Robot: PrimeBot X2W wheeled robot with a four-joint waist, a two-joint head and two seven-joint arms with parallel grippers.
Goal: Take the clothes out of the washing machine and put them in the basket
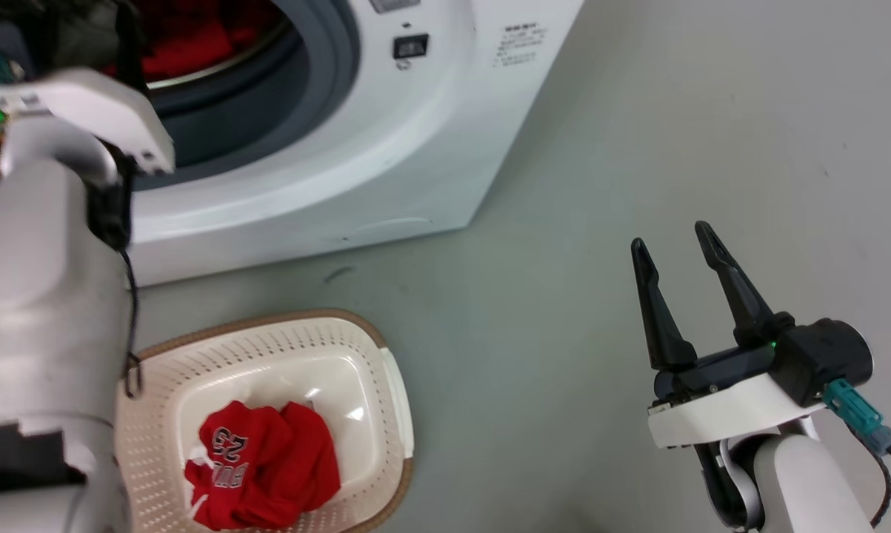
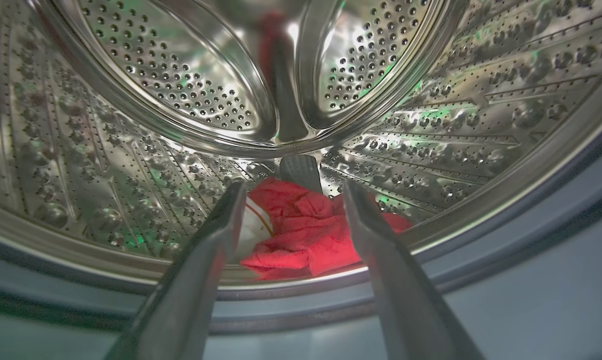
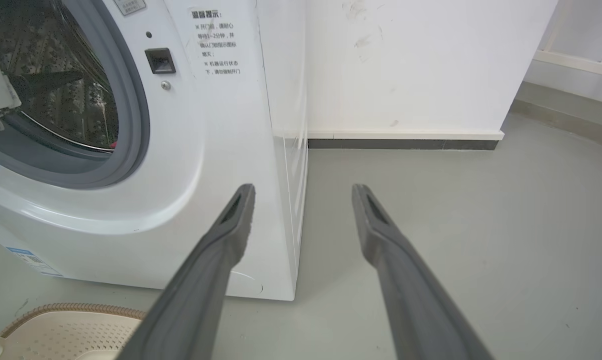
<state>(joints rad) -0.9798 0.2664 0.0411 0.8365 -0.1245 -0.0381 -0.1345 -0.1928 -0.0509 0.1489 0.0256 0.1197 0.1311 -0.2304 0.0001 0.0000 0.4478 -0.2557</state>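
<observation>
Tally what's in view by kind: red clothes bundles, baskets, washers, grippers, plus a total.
Red clothes bundles: 2 (lettered jersey, drum bundle)
Basket: 1
Washing machine: 1
Grippers: 2 (left gripper, right gripper)
Total: 6

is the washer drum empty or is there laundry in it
Not empty: a crumpled red garment lies at the bottom of the steel drum, just beyond the open left gripper.

White front-loading washing machine (image 1: 356, 163) is standing on the floor, grey gasket (image 1: 334, 59) ringing its perforated steel drum (image 2: 130, 165). A crumpled red garment (image 2: 306, 235) with some white trim is lying at the drum's bottom, near the front lip. Cream perforated basket (image 1: 267, 348) with brown rim is sitting just in front of the washer, holding a bunched lettered red garment (image 1: 260, 466).
</observation>
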